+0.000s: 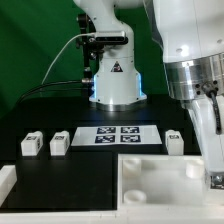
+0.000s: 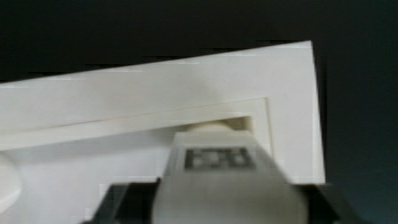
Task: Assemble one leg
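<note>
My gripper hangs over the right corner of the large white recessed panel. In the wrist view my gripper is shut on a leg, a small white post with a black-and-white tag. The dark fingers sit on either side of it. The leg's far end is at the inner corner of the panel's recess; I cannot tell whether it touches. The held leg barely shows in the exterior view. Three other legs lie on the black table: two at the exterior view's left and one at the right.
The marker board lies flat behind the panel, between the loose legs. The robot base stands behind it with a cable looping to the exterior view's left. A white block edge shows at the lower left.
</note>
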`<state>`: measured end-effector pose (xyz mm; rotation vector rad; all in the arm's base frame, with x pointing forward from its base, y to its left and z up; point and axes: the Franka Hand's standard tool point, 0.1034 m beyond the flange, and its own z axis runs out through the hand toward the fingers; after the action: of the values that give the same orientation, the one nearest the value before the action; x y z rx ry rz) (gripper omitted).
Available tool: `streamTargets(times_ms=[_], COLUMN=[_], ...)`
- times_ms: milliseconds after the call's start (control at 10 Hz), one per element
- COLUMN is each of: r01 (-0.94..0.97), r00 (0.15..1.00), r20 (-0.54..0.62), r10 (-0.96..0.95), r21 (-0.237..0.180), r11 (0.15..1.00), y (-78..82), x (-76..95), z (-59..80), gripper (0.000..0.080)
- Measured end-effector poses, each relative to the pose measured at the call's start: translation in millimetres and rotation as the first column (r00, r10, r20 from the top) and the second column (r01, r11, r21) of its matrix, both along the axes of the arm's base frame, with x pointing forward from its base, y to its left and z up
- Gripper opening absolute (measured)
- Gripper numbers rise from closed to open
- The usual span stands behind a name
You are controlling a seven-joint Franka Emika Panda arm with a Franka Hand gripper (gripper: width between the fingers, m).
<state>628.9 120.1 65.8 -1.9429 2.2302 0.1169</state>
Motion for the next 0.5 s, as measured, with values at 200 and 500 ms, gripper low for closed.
streamTargets(times_ms=[200, 500], r01=[-0.003, -0.011], r00=[1.000, 1.000], r20=[0.000, 0.006], r10=[0.003, 0.011], r21=[0.000, 0.000], r11=[1.000, 1.000], y=[0.5, 1.8], x=[-0.2, 0.1], z=[-0.1, 1.1], gripper=[0.0601, 0.0640])
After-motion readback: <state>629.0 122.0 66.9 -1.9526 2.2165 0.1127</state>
